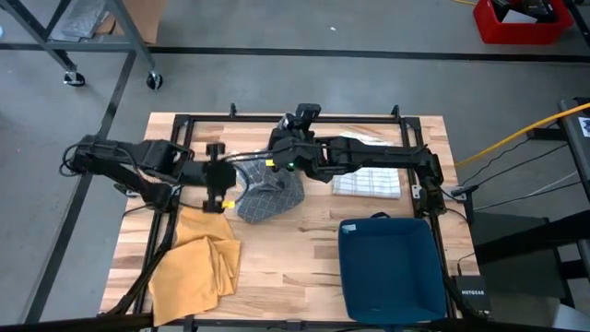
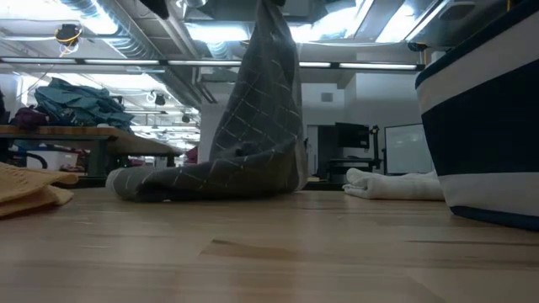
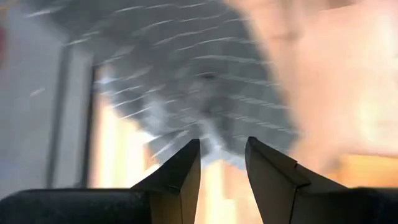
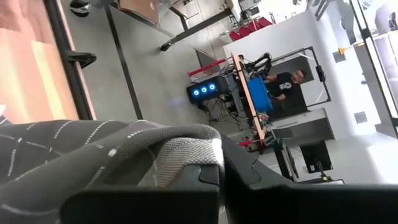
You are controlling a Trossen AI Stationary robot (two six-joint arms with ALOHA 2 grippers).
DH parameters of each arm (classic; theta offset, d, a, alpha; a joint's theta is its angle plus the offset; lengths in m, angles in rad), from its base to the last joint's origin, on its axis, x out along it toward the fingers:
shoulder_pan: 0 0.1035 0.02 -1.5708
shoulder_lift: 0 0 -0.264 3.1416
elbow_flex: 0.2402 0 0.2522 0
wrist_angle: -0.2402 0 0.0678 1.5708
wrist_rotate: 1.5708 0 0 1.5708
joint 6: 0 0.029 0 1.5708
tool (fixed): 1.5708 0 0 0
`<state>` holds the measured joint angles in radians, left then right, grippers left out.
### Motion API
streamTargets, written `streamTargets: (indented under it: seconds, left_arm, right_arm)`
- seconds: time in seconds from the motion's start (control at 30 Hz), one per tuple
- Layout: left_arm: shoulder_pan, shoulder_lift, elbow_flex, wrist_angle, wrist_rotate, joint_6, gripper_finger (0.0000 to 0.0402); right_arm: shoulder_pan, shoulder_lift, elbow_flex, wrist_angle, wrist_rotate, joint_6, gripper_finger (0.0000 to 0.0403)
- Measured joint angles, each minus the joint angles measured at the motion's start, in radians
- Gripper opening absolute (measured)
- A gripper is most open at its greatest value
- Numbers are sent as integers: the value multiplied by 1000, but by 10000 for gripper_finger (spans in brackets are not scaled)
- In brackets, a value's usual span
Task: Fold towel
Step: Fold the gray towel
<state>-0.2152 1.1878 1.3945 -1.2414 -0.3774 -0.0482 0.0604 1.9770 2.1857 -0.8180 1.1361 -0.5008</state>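
Wooden tabletop (image 2: 269,252) fills the foreground of the low view, with a dark blue bin (image 2: 484,126) at its right edge and a yellow cloth (image 2: 29,189) at its left. Behind these, the grey checked towel (image 2: 253,135) hangs as a tall drape, its lower part bunched on the table. Seen from above, the right gripper (image 1: 281,152) is pressed together on the towel's upper edge near the table's middle, lifting it. Beside it, the left gripper (image 1: 218,177) is level with the towel's left side; its fingers (image 3: 180,174) are partly spread, nothing visibly between them, towel fabric close in front. A folded white towel (image 1: 367,182) lies behind the bin
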Motion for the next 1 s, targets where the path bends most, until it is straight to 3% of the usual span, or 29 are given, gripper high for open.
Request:
streamTargets:
  seconds: [0.3, 0.47, 0.6, 0.67, 0.77, 0.9, 1.0]
  left_arm:
    - [-147, 62, -1, 127, 66, 13, 117]
    - [-187, 82, -2, 261, 96, 124, 117]
    - [-200, 89, -2, 355, 80, 183, 117]
    - [-205, 83, -2, 322, 75, 160, 117]
    - [-203, 67, -1, 189, 1, 86, 117]
    - [-201, 52, -1, -21, -133, -77, 117]
    - [-202, 28, -1, -192, -187, -238, 117]
  right_arm:
    - [-65, -8, 0, 35, -11, 53, 1]
    - [-121, -168, 3, 78, -101, 78, 1]
    - [-158, -179, 10, 91, -122, 110, 1]
    - [-161, -155, -1, 63, -174, 157, 1]
    - [-149, -129, -7, 7, -338, 247, 1]
    - [-132, -230, 7, -71, -588, 409, 1]
    - [-108, -244, 6, -161, -695, 516, 1]
